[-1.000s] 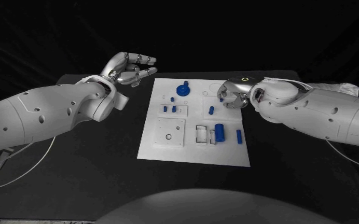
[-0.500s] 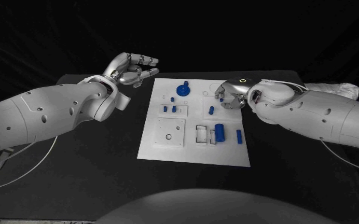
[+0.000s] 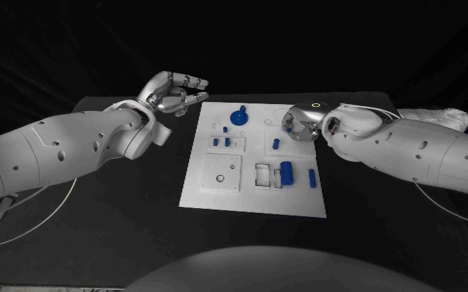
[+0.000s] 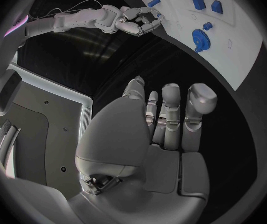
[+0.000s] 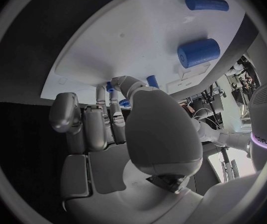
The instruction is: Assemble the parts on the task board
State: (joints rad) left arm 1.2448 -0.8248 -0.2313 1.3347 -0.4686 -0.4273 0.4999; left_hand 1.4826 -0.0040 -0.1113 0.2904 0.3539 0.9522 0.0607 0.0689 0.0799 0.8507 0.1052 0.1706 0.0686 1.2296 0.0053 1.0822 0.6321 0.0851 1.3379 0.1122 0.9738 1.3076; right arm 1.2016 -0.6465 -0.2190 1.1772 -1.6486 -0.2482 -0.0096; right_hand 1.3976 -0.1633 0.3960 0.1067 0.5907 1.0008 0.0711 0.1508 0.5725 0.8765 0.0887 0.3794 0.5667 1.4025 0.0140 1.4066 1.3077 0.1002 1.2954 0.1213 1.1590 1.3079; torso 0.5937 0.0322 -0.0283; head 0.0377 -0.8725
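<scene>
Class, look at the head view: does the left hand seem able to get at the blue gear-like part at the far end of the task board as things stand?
Probably yes. The left hand hovers empty beside the task board, near the gear-like part, and nothing lies between them. The right hand is at the opposite edge.
</scene>
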